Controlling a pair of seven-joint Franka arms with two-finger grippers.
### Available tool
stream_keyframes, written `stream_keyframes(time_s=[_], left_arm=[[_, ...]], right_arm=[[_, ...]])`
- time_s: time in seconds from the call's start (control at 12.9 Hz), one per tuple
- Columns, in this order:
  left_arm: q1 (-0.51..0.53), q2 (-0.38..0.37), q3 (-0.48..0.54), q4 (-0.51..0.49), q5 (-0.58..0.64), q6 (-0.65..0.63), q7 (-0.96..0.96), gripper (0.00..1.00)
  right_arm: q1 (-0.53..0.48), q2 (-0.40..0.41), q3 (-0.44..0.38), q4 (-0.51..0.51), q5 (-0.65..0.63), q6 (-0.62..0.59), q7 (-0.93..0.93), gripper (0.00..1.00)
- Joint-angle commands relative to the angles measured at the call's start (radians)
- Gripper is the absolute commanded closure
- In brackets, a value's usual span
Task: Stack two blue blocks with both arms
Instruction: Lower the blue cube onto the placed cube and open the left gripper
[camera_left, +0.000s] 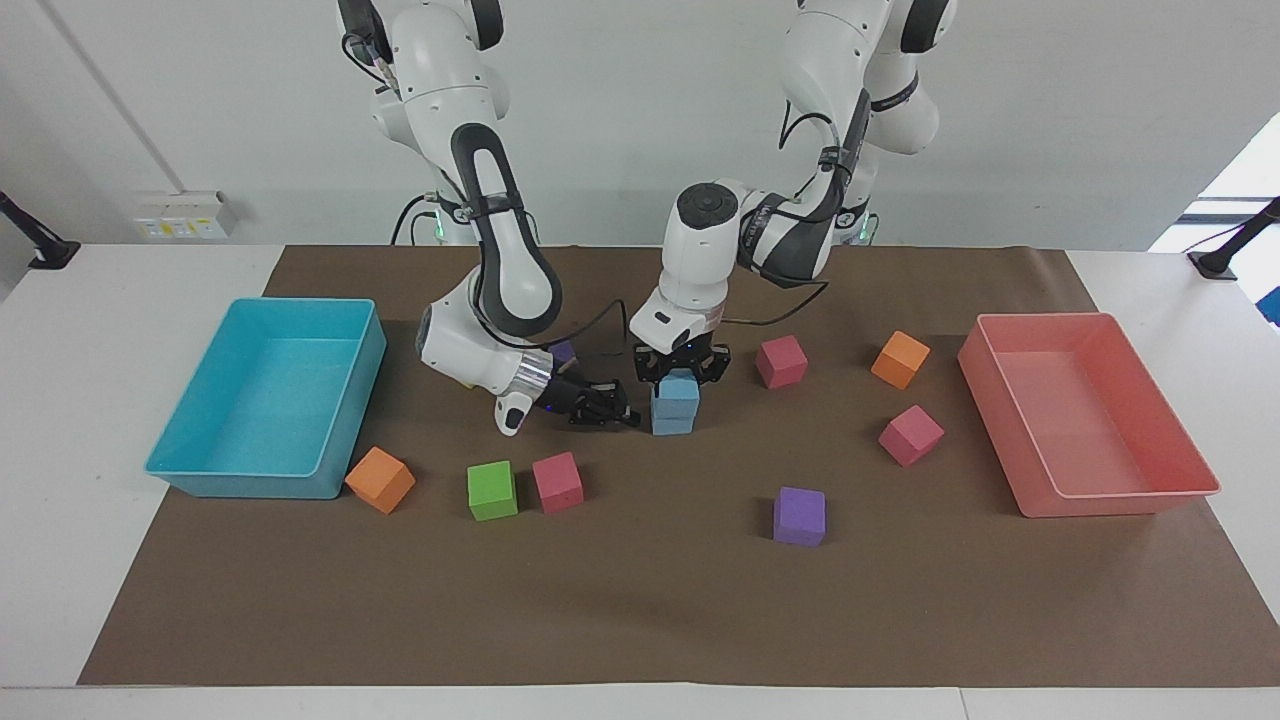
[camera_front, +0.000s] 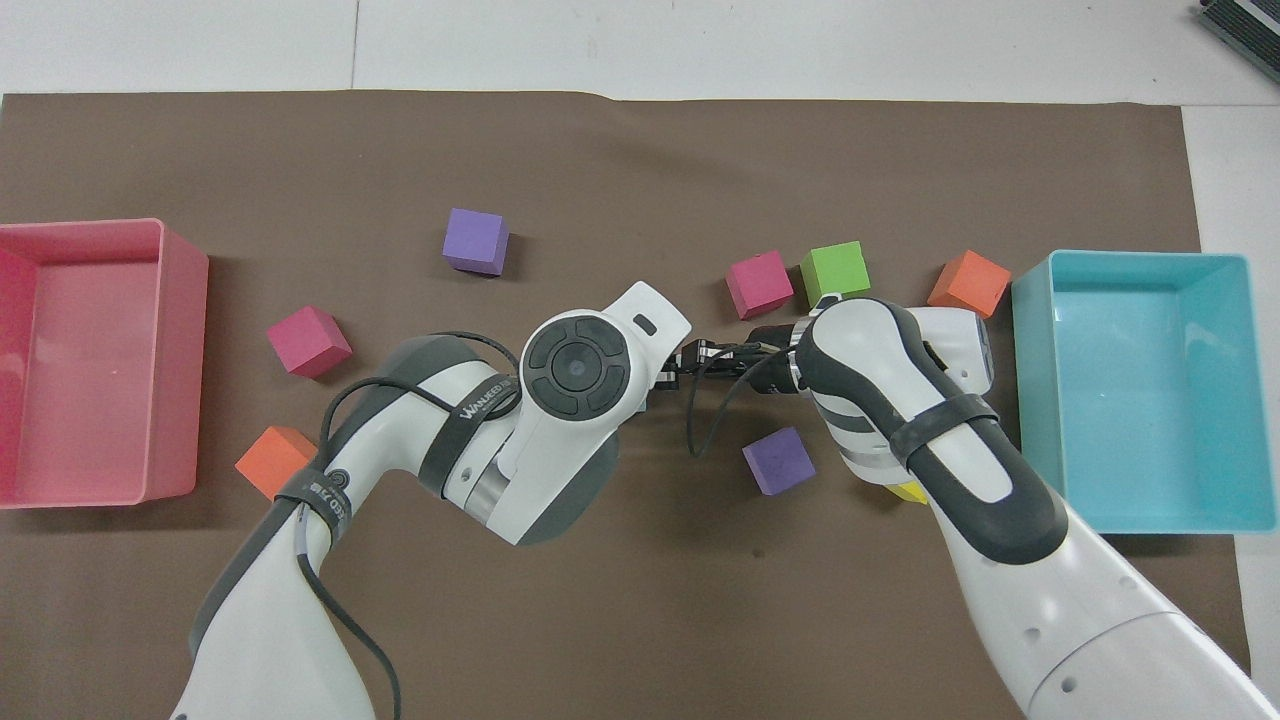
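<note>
Left gripper (camera_left: 681, 374) is clamped on the upper blue block (camera_left: 679, 385), squarely atop the lower blue block (camera_left: 673, 417); right gripper (camera_left: 612, 408), fingertips together, is just beside them.

From overhead you cannot see the blue blocks: the left arm's wrist (camera_front: 575, 365) covers them. A yellow cube (camera_front: 908, 491) shows only a corner under the right arm (camera_front: 930, 440). In the facing view, a purple cube (camera_left: 563, 351) peeks out from that arm. The pink tray (camera_front: 150, 300) is cut off at the overhead picture's edge.

Right claw (camera_front: 690, 358) beside left arm's (camera_front: 575, 365) wrist.
</note>
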Motion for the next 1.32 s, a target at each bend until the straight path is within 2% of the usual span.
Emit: stream_keyframes(time_s=[0.0,0.77,0.85,0.93,1.01,1.16,1.24], left_arm=[[-0.026,-0.011,0.016,-0.017,0.015,0.003,-0.019,0.92],[-0.028,-0.014,0.016,-0.024,0.015,-0.011,-0.021,0.89],[-0.028,-0.014,0.016,-0.024,0.014,-0.011,-0.020,0.87],[-0.028,-0.016,0.016,-0.024,0.014,-0.010,-0.023,0.74],[-0.026,-0.014,0.016,-0.024,0.014,-0.008,-0.030,0.69],[-0.026,-0.014,0.015,-0.024,0.014,0.002,-0.038,0.66],[-0.026,-0.014,0.015,-0.024,0.014,0.006,-0.038,0.60]], right_arm=[[-0.013,-0.001,0.008,-0.004,0.032,-0.008,-0.037,1.00],[-0.013,-0.001,0.008,-0.004,0.032,-0.009,-0.037,1.00],[-0.013,-0.001,0.008,-0.004,0.032,-0.009,-0.037,1.00],[-0.013,-0.001,0.008,-0.004,0.032,-0.009,-0.037,1.00],[-0.013,-0.001,0.008,-0.004,0.032,-0.009,-0.037,1.00],[-0.013,-0.001,0.008,-0.004,0.032,-0.009,-0.037,1.00],[-0.013,-0.001,0.008,-0.004,0.032,-0.009,-0.037,1.00]])
